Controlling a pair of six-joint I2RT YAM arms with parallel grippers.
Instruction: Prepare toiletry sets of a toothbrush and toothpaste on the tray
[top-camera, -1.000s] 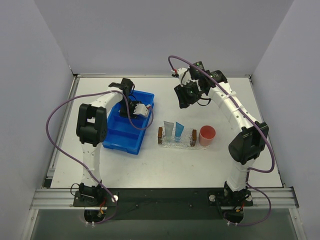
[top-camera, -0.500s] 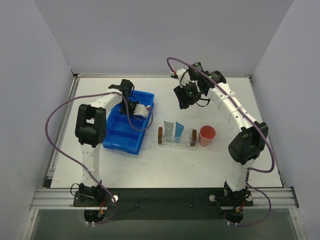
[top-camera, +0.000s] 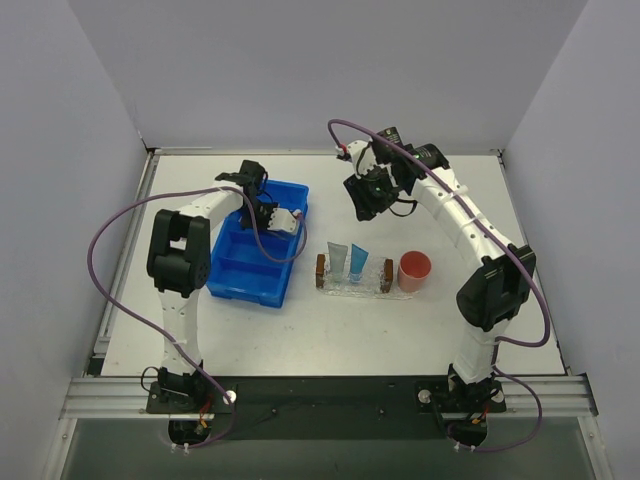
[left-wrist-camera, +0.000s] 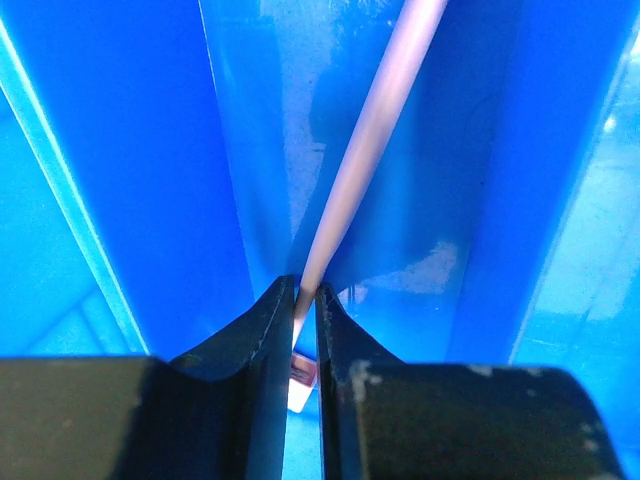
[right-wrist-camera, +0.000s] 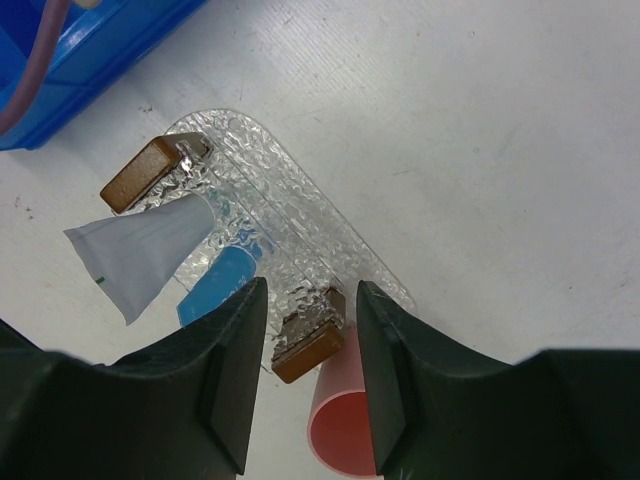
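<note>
Left pincer (top-camera: 268, 215) reaches down into the blue bin (top-camera: 240, 270), which sits toward the far left part of the worktop (top-camera: 330, 330). From above I cannot tell what it holds. The right pincer (top-camera: 365, 195) hangs in the air over the far middle, with free room around it. The tray (top-camera: 352, 291), clear and glittery with a brown block at each short end, lies near the middle of the worktop, apart from the bin. The grey-blue toothpaste tube (top-camera: 337, 260) and the blue toothpaste tube (top-camera: 358, 262) lie side by side on it. A pink cup (top-camera: 414, 270) stands just beside its right end.

Seen from the left wrist, the left pincer (left-wrist-camera: 304, 295) is clenched on the toothbrush (left-wrist-camera: 365, 140). It is a thin pink-lilac stick that runs away from the fingertips inside a narrow compartment, with blue walls close on both sides.

Seen from the right wrist, the right pincer (right-wrist-camera: 310, 290) is released and grasps nothing. Below it the tubes' wide ends stick out past one long edge of the tray (right-wrist-camera: 300, 215). A bare strip runs along the other long edge.
</note>
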